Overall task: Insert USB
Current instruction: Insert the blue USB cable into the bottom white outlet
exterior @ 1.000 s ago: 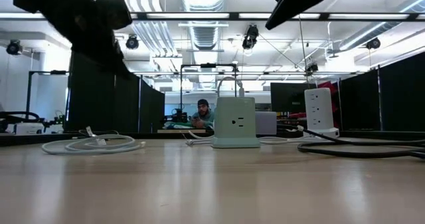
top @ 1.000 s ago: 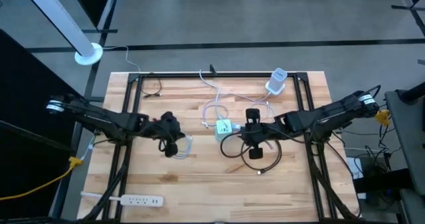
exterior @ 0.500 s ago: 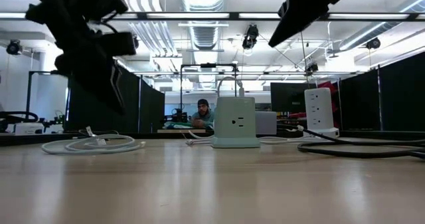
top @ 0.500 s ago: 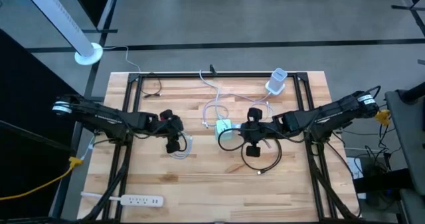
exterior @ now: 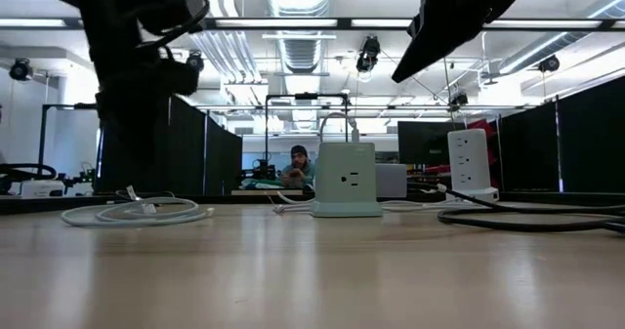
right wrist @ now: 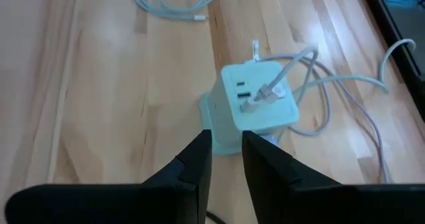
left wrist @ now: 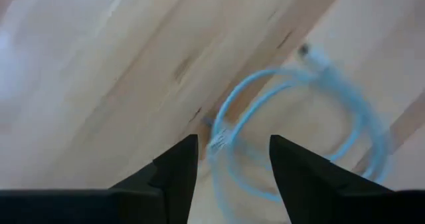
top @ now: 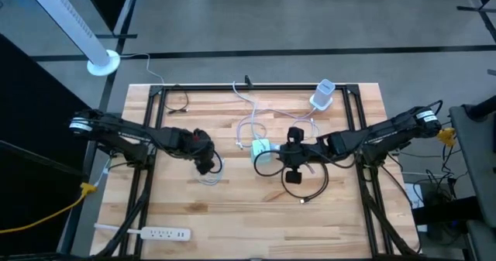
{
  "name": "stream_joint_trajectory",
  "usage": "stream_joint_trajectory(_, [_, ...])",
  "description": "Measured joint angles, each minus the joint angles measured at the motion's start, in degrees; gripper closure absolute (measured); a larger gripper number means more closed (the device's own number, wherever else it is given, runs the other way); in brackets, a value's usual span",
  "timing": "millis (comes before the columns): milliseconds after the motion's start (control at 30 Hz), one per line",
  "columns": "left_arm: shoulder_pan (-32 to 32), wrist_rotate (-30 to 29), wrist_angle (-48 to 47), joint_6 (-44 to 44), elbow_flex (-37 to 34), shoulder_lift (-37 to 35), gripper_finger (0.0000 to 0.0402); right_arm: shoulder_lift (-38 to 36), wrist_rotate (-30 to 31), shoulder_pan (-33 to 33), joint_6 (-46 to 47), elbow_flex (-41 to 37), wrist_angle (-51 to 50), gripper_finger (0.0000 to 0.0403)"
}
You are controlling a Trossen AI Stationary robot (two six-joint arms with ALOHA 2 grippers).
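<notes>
A pale green power cube stands on its base mid-table, with one white USB plug in its top face. To its left a coiled white USB cable lies flat on the wood. My left gripper hangs above that coil, pointing down, open and holding nothing. The coil shows past its fingers. My right gripper hovers just right of the cube, pointing at it. Its fingers stand a narrow gap apart with nothing between them.
A white socket tower stands at the far right. White cables loop behind the cube. A black cable loop lies under my right arm. A white power strip lies near the front left corner. A person sits far behind the table.
My left gripper has moved down, over the coiled white cable. It has turned from a slant until it points straight down. The cable and the cube have stayed where they were.
</notes>
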Motion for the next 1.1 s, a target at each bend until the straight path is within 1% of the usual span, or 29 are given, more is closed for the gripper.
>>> stream_joint_trajectory(133, [0.0,2.3,1.9,-4.3,-1.7,0.4,0.0244,0.4,0.0,-0.3,1.0,0.0,1.7,0.0344])
stream_joint_trajectory(200, [0.0,3.4,2.0,-9.8,-3.2,0.4,0.0252,0.9,0.0,-0.3,1.4,0.0,1.6,0.0349])
stream_joint_trajectory(233, [0.0,5.1,2.9,-12.6,-3.9,0.4,0.0256,1.3,0.0,-0.3,1.7,-0.1,1.4,0.0351])
stream_joint_trajectory(300, [0.0,6.9,5.5,-15.2,-5.0,0.4,0.0265,2.2,0.0,-0.3,2.5,-0.1,1.3,0.0355])
stream_joint_trajectory(400, [-0.5,7.1,8.5,-18.0,-6.2,0.1,0.0279,3.4,0.0,-0.3,1.6,-0.1,1.2,0.0359])
stream_joint_trajectory(467, [-0.4,7.1,10.0,-18.8,-6.5,0.1,0.0288,4.2,0.0,-0.3,1.5,-0.1,1.2,0.0359])
stream_joint_trajectory(733, [-0.4,7.2,9.6,-21.9,-6.9,1.7,0.0315,7.2,-0.1,-0.4,2.3,-0.2,0.9,0.0344])
stream_joint_trajectory(967, [-0.4,8.2,9.6,-22.9,-7.2,6.0,0.0333,10.0,-0.1,-0.4,2.6,-0.2,0.9,0.0326])
stream_joint_trajectory(1100, [-0.4,8.1,10.3,-23.5,-6.9,8.8,0.0335,11.1,-0.3,-0.4,2.5,-0.2,0.7,0.0318])
